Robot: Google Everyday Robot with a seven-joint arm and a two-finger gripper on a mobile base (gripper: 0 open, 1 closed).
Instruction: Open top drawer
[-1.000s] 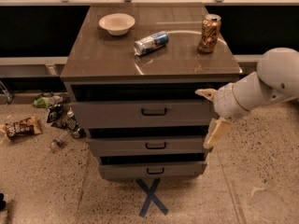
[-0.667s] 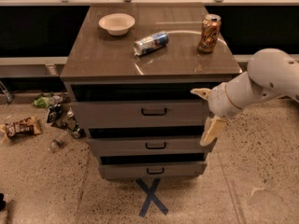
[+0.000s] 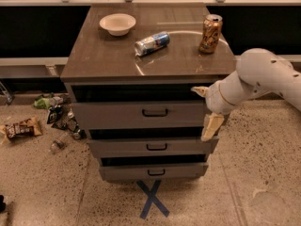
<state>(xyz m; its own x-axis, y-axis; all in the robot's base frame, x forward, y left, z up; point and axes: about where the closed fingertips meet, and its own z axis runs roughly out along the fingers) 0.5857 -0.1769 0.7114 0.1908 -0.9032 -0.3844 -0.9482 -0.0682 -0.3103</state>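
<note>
One rigid top drawer [image 3: 113, 116], likely sliding on rails, is best pulled by its central black bar handle [image 3: 154, 112]; the gripper [image 3: 206, 108], spread and empty, hangs by its right end.

Warm overhead light fell evenly on the bench [image 3: 94, 60], with a pale curved glare sweeping from its front edge towards the right back corner. Deep shadow filled the gap above the top drawer [image 3: 117, 114]. The gripper [image 3: 205, 108], spread wide at the bench's front right corner, was brightly lit.
</note>
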